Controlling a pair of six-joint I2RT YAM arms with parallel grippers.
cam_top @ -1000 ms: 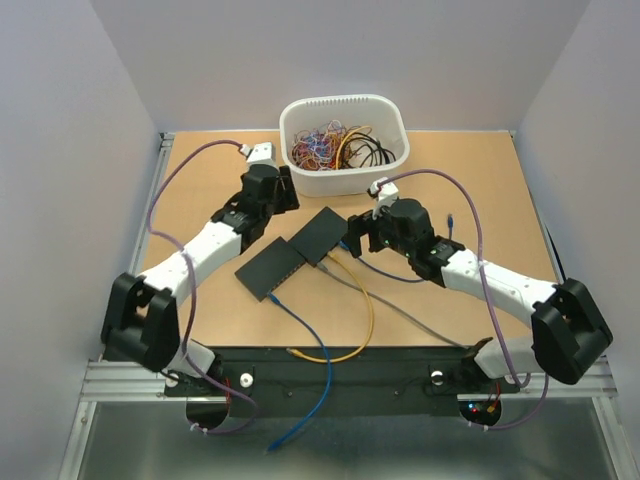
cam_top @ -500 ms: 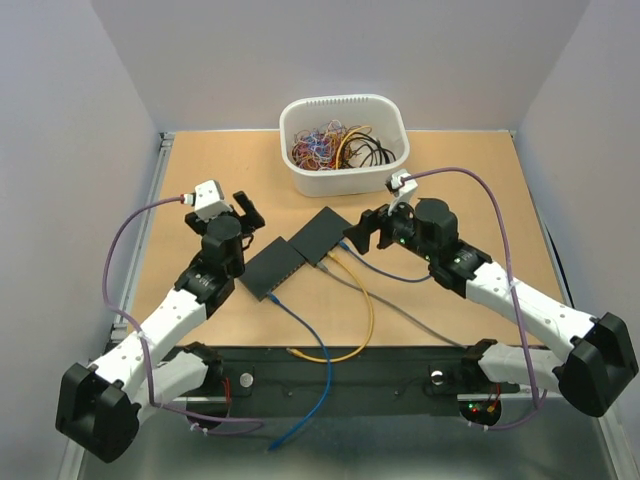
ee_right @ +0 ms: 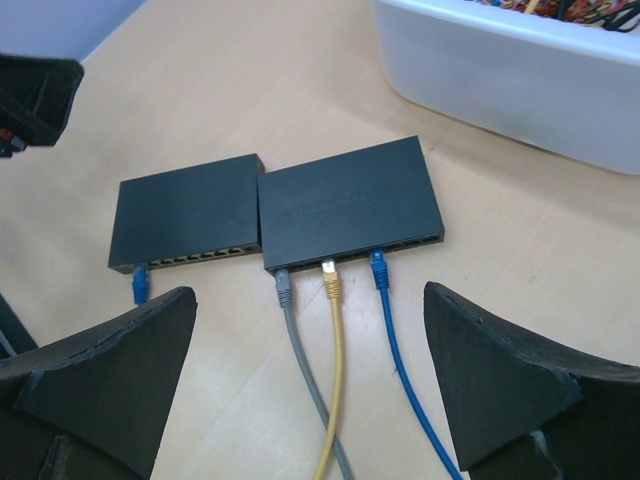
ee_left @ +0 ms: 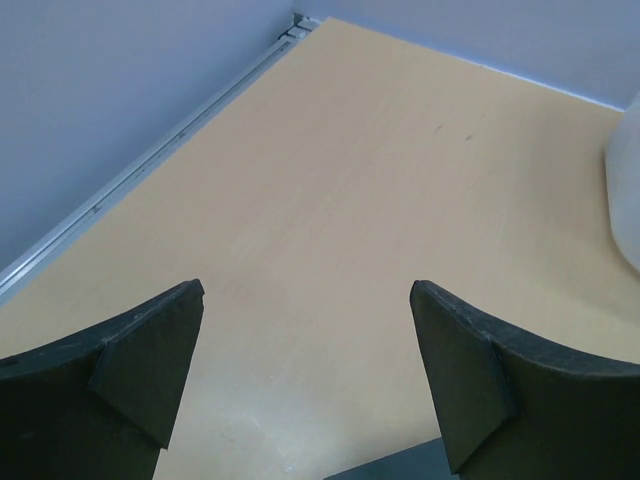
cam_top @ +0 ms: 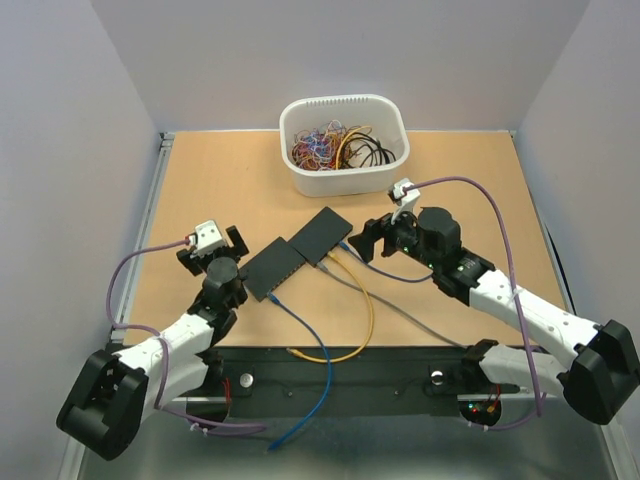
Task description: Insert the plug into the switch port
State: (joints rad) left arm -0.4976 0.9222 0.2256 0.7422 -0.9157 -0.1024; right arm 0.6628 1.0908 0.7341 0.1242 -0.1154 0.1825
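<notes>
Two black switches lie side by side mid-table, the left switch (cam_top: 270,270) (ee_right: 190,210) and the right switch (cam_top: 320,235) (ee_right: 350,200). A blue plug (ee_right: 140,283) sits in the left switch's end port. Grey (ee_right: 283,285), yellow (ee_right: 330,280) and blue (ee_right: 378,268) plugs sit in the right switch's ports. My left gripper (cam_top: 213,249) (ee_left: 307,288) is open and empty over bare table, left of the left switch. My right gripper (cam_top: 372,236) (ee_right: 310,293) is open and empty, just right of the right switch and facing the ports.
A white bin (cam_top: 345,145) of tangled cables stands at the back, its wall showing as a white edge (ee_left: 630,190) in the left wrist view. Cables (cam_top: 345,300) trail from the switches to the near edge. A metal rail (cam_top: 150,220) borders the table's left side.
My left arm pulled back from the far side of the left switch toward the near left, and its gripper opened wider. My right gripper rose slightly.
</notes>
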